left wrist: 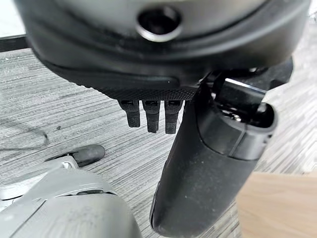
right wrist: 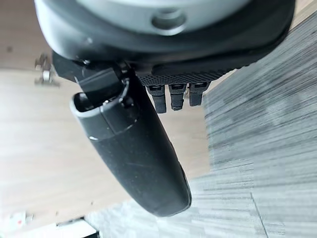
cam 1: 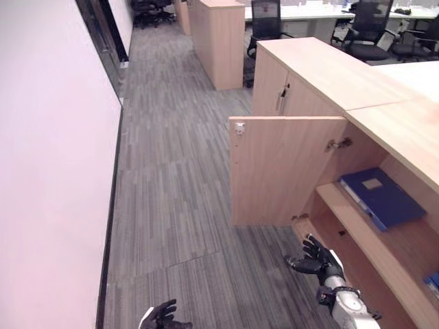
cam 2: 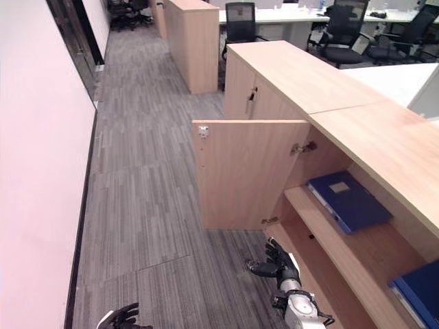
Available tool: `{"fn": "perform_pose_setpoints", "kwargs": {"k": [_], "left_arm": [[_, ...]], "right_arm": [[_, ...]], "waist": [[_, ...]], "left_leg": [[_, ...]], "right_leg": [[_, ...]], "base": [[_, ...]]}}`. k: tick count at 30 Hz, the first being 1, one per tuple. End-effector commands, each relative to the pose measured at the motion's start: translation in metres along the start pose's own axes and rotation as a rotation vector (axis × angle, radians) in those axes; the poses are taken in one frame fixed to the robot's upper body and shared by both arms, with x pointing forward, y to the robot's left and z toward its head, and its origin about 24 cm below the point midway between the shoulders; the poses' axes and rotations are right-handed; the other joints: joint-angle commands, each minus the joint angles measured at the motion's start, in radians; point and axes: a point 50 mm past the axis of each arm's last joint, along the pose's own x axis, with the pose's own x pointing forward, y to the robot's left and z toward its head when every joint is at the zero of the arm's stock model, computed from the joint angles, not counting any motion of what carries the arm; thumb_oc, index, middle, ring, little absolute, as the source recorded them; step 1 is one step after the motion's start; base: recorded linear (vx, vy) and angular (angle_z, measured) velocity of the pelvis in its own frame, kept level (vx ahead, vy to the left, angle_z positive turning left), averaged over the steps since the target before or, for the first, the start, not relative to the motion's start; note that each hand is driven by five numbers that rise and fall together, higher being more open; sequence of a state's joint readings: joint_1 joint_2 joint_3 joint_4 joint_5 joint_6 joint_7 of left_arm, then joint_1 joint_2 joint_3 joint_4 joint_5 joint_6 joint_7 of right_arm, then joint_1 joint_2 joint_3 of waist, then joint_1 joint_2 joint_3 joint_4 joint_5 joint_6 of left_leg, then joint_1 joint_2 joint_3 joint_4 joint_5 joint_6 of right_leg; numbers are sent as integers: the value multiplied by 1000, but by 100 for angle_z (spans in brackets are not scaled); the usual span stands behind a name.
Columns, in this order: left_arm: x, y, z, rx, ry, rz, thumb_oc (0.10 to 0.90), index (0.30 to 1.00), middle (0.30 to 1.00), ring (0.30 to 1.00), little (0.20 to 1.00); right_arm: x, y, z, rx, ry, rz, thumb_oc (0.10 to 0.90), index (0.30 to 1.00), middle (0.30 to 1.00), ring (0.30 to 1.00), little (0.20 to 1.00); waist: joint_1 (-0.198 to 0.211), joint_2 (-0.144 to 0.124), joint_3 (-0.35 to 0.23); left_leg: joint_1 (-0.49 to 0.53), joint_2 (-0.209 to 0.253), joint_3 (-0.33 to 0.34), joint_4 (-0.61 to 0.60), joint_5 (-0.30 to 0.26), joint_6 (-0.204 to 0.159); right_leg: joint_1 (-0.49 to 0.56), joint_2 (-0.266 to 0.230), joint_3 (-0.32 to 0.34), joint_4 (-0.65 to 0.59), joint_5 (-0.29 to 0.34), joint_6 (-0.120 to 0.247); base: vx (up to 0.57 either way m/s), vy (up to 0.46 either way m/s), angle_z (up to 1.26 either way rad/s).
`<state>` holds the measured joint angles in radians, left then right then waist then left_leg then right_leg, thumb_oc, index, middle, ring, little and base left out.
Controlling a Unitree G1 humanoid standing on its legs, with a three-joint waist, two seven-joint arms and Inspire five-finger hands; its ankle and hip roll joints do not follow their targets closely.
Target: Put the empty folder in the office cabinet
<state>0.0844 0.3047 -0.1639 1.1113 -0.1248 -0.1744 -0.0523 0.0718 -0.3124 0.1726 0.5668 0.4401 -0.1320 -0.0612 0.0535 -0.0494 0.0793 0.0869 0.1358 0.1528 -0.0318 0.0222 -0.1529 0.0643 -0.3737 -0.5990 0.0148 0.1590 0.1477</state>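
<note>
Flat, folder [cam 1: 381, 197] (spine outward)

No text, number or sign can be read anywhere; the blue folder [cam 1: 381, 197] on the cabinet shelf bears a pale label too small to read.

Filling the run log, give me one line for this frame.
cabinet door: open | blue folder: flat on shelf | right hand: open, empty, near cabinet | left hand: low, empty

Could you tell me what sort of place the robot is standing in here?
Most likely an open-plan office: grey carpet tiles, black office chairs at white desks, and a low wooden cabinet with its door open on a blue folder.
</note>
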Motion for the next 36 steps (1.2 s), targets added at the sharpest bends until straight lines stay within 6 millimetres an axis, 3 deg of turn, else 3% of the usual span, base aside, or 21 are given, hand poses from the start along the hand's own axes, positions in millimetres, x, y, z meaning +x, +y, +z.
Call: {"fn": "perform_pose_setpoints", "kwargs": {"k": [1,3,4,6,7,9,11,13,14,16,19,26,28,29,30,31,32,33,34,35,36], "left_arm": [[5,20,23,95,-63,39,800,900,900,900,900],[4,25,19,108,-36,50,800,900,900,900,900],[3,29,13,114,-13,59,800,900,900,900,900],[3,31,15,133,-13,59,800,900,900,900,900],[3,31,15,134,-14,59,800,900,900,900,900],[3,33,18,161,-27,54,800,900,900,900,900],[2,34,22,190,-46,43,800,900,900,900,900],[2,34,23,189,-52,41,800,900,900,900,900],[3,35,27,186,-64,43,800,900,900,900,900],[3,35,29,184,-71,44,800,900,900,900,900],[6,33,36,199,-91,39,800,900,900,900,900],[7,26,37,215,-98,18,800,900,900,900,900],[6,20,34,203,-102,4,800,900,900,900,900],[7,18,35,200,-107,0,800,900,900,900,900],[7,17,35,199,-107,0,800,900,900,900,900],[7,12,38,192,-127,-13,800,900,900,900,900],[7,10,41,190,-138,-19,800,900,900,900,900],[7,8,42,190,-147,-24,800,900,900,900,900],[7,8,42,190,-146,-25,800,900,900,900,900],[8,3,46,188,-157,-39,800,900,900,900,900],[8,1,47,189,-162,-47,800,900,900,900,900]], "right_arm": [[15,7,50,13,-205,30,800,900,900,900,900],[15,10,49,19,-202,37,800,900,900,900,900],[15,17,44,21,-186,58,800,900,900,900,900],[14,16,42,24,-178,61,800,900,900,900,900],[14,16,42,24,-179,61,800,900,900,900,900],[12,14,41,38,-182,56,800,900,900,900,900],[6,4,35,52,-173,25,800,900,900,900,900],[5,3,34,61,-171,17,800,900,900,900,900],[5,-1,31,73,-165,-2,800,900,900,900,900],[5,-3,31,78,-162,-14,800,900,900,900,900],[6,-10,29,93,-151,-47,800,900,900,900,900],[3,-20,23,66,-123,-60,800,900,900,900,900],[0,-26,21,41,-116,-65,800,900,900,900,900],[0,-28,22,33,-119,-67,800,900,900,900,900],[0,-28,22,32,-119,-67,800,900,900,900,900],[1,-30,27,17,-135,-63,800,900,900,900,900],[1,-31,30,3,-141,-56,800,900,900,900,900],[2,-31,33,-14,-148,-49,800,900,900,900,900],[2,-31,33,-14,-148,-49,800,900,900,900,900],[2,-32,38,-56,-160,-36,800,900,900,900,900],[3,-33,41,-68,-169,-37,800,900,900,900,900]], "waist": [[18,16,23],[19,6,25],[18,0,31],[5,4,51],[6,2,49],[-8,20,64],[-34,52,67],[-41,60,67],[-59,69,72],[-67,66,75],[-109,51,88],[-150,52,65],[-167,74,50],[-167,87,45],[-169,90,45],[-167,105,48],[-169,113,48],[-165,113,49],[-167,114,50],[-168,103,64],[-168,95,70]], "left_leg": [[-53,6,-8,21,-42,27],[-62,-14,-11,32,-55,39],[-54,-41,-3,34,-80,71],[-42,-56,-4,31,-82,92],[-47,-59,-3,32,-79,94],[-32,-66,-17,22,-81,112],[-2,-74,-34,-5,-84,132],[5,-74,-39,-9,-86,135],[19,-72,-54,-14,-95,133],[26,-77,-60,-13,-104,130],[76,-87,-78,9,-164,106],[158,-56,-94,73,-254,53],[158,-11,-101,129,-215,17],[147,6,-101,154,-163,-3],[147,10,-102,153,-162,-6],[113,33,-110,223,-54,-38],[94,46,-122,264,-5,-52],[78,53,-133,311,39,-57],[76,55,-135,314,38,-59],[27,62,-157,437,112,-58],[3,59,-153,486,124,-50]], "right_leg": [[18,-78,34,83,-54,105],[20,-86,49,80,-40,110],[-6,-96,89,131,-54,107],[-54,-96,176,233,-30,106],[-59,-98,178,231,-26,106],[-102,-51,285,308,-36,104],[-160,42,360,403,-86,94],[-178,65,364,411,-101,93],[-216,105,373,367,-150,67],[-231,114,376,319,-147,63],[-301,107,390,95,-63,84],[-285,58,349,7,15,102],[-263,87,360,19,4,82],[-247,103,351,14,-9,70],[-245,105,348,12,-9,69],[-216,126,341,7,-34,43],[-197,142,336,-2,-53,26],[-178,152,342,-9,-71,11],[-177,153,340,-9,-72,10],[-143,159,360,-6,-107,-22],[-131,159,364,-6,-119,-33]], "base": [[69,224,28],[105,244,27],[141,311,19],[93,228,-4],[30,118,1],[77,179,3],[171,211,5],[123,43,8],[199,-37,14],[180,-49,3],[353,-153,-5],[347,-206,25],[282,-243,14],[116,-128,31],[160,-199,12],[158,-202,-15],[219,-261,-14],[119,-136,-6],[216,-229,-16],[196,-210,-12],[262,-260,-7]]}}
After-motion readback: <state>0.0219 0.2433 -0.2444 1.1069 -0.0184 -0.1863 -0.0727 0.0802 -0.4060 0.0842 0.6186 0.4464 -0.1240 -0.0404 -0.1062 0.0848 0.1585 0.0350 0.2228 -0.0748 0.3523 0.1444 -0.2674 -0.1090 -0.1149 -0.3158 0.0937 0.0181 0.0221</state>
